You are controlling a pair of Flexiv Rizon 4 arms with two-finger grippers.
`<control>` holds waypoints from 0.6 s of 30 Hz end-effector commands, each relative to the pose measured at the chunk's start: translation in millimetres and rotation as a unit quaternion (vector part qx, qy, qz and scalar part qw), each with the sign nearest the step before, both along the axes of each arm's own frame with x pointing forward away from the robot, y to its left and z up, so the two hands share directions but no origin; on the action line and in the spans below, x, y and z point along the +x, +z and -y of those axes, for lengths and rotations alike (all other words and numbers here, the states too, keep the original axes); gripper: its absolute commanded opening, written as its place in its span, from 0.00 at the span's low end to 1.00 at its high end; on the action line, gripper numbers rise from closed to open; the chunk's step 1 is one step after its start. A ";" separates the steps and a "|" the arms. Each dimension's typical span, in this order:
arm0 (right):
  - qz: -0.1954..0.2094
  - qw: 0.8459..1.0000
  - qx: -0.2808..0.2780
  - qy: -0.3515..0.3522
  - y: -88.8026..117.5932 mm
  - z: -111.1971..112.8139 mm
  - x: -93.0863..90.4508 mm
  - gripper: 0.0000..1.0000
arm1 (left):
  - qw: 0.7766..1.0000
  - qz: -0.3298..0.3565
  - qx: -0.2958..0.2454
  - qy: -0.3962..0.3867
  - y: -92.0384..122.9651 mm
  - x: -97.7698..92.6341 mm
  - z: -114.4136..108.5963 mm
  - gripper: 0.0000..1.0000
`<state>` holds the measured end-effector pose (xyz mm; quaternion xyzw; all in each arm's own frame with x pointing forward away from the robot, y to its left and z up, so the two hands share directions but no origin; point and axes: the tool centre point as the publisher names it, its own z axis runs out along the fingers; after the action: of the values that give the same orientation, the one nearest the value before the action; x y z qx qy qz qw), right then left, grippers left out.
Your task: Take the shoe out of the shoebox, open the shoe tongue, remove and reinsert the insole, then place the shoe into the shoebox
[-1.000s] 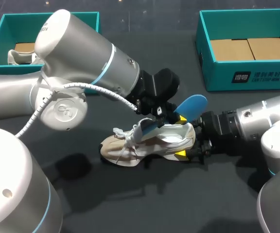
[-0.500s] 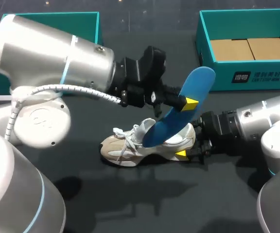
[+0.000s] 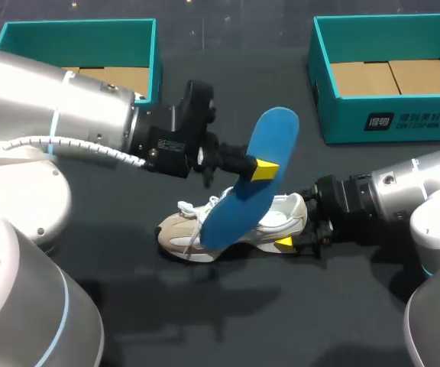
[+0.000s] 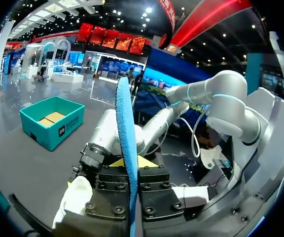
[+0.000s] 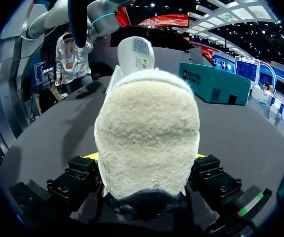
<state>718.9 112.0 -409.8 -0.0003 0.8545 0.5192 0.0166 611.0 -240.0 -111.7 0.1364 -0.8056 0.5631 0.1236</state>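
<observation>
Blue foam insole out, shoe pinned at the heel.
Pinched flat between the left fingers, it hung tilted over the shoe: light, floppy, probably best gripped mid-length. The right fingers clamped the soft padded heel from both sides, sole down on the table.

Jaws of the right gripper clamp the shoe (fleecy heel nearest).

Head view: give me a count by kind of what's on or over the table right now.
boxes: 2
shoes: 2
insole: 1
Total: 5
</observation>
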 end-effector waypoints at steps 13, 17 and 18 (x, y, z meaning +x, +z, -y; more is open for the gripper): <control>0.001 1.000 -0.001 -0.001 -0.1 -1.4 -1.0 0.00 | 0.998 -0.029 -0.044 0.034 -3.5 -18.4 -33.5 0.00; 0.001 1.000 -0.001 -0.001 -0.1 -1.4 -1.0 0.00 | 0.996 -0.018 -0.066 0.054 -1.8 -25.4 -43.5 0.00; 0.001 1.000 -0.001 -0.001 -0.1 -1.4 -1.0 0.00 | 0.996 -0.017 -0.072 0.056 -0.2 -25.0 -45.7 0.00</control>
<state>718.9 112.0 -409.8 -0.0003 0.8545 0.5192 0.0166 601.9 -207.6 -109.1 0.1745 -0.7683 0.6026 0.1271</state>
